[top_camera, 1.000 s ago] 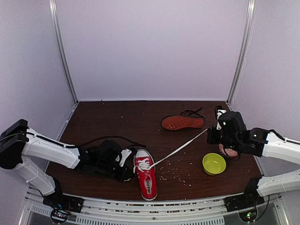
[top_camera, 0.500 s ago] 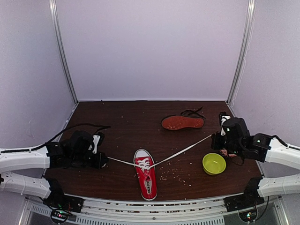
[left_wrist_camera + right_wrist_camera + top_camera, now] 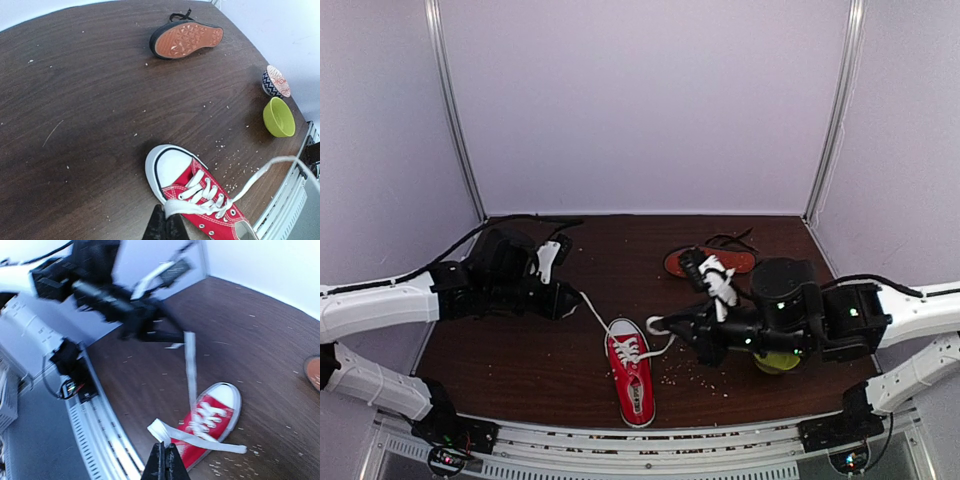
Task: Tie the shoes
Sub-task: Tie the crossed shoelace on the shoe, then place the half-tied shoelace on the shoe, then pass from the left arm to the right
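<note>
The right claw (image 3: 164, 454), pinched shut on the right lace end (image 3: 200, 440), had swung in from far out by the lime-green plastic bowl (image 3: 278, 117) to just beside the toe of the small red canvas sneaker with white toe cap (image 3: 631, 375). The flat white strand it held, stretched tight half a second before, now lay slack in a loose loop across the shoe's front. The left claw (image 3: 166, 221), also clamped shut, on the left lace end (image 3: 594, 310), had drawn away from the near edge toward the far left of the dark brown wooden table (image 3: 570, 250), and its strand ran in a straight, taut line up from the eyelets. The sneaker itself had not shifted: it sat upright near the front edge, toe pointing away from the arms. The small black shoe with reddish-brown sole (image 3: 710, 262) lay on its side well behind, its sole facing the overhead camera and its laces loose beside it. I judged the wide outward pull finished and the crossing of one strand over the other just beginning. No knot or bow showed yet, and the second shoe was still entirely to do.
</note>
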`<act>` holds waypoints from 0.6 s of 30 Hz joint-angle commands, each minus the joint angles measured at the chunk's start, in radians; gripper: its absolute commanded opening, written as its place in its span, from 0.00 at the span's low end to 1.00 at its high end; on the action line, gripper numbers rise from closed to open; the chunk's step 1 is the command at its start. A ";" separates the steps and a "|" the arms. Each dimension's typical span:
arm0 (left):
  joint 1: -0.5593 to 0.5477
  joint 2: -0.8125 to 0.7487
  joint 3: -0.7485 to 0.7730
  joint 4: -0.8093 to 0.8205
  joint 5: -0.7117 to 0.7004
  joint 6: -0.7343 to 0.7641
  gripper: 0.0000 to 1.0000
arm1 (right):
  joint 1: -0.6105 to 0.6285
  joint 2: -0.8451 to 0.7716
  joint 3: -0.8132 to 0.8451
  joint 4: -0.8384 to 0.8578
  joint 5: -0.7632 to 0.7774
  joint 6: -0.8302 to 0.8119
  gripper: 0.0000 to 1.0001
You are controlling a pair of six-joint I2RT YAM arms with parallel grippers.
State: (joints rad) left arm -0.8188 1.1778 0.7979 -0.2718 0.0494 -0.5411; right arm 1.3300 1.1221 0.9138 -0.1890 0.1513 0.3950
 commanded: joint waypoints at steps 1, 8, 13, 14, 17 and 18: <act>0.006 0.050 0.071 0.054 0.061 0.077 0.00 | 0.190 0.209 0.184 0.127 -0.023 -0.068 0.00; 0.006 0.092 0.112 0.082 0.128 0.116 0.00 | 0.248 0.397 0.374 0.085 -0.068 -0.112 0.65; 0.006 0.096 0.104 0.116 0.193 0.138 0.00 | 0.098 0.340 0.252 0.069 0.023 -0.029 0.79; 0.005 0.099 0.104 0.121 0.210 0.142 0.00 | 0.048 0.333 0.222 0.078 -0.019 -0.002 0.78; 0.006 0.112 0.100 0.146 0.265 0.145 0.00 | -0.081 0.329 0.144 0.164 -0.152 0.029 0.77; 0.006 0.117 0.102 0.150 0.277 0.144 0.00 | -0.114 0.339 0.135 0.185 -0.201 0.031 0.76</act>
State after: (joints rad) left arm -0.8188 1.2739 0.8791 -0.2005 0.2344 -0.4244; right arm 1.3342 1.4673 1.1141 -0.0780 0.0814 0.3679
